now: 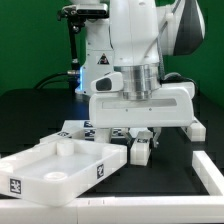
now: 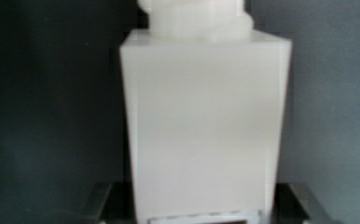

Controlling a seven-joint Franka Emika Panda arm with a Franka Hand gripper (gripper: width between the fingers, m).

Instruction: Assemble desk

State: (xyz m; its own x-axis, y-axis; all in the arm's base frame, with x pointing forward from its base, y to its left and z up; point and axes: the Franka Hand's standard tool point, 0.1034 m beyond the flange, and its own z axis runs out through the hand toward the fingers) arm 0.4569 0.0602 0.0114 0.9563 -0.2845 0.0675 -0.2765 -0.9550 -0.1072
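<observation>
Black table (image 1: 168, 176), green backdrop; gripper (image 1: 141, 139) clamped on white leg (image 1: 140, 152), peg end facing away, likely for seating into a corner socket (image 1: 62, 147). The tabletop panel (image 1: 50, 172) lies at its eight o'clock.

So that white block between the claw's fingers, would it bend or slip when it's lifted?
Probably stiff: the leg looks like a thick, square-sided plastic block, with nothing thin to flex. Possibly slippery: its faces look smooth and plain, so the gripper must rely on squeezing its flat sides. Stood on end it might tip, being tall and narrow.
</observation>
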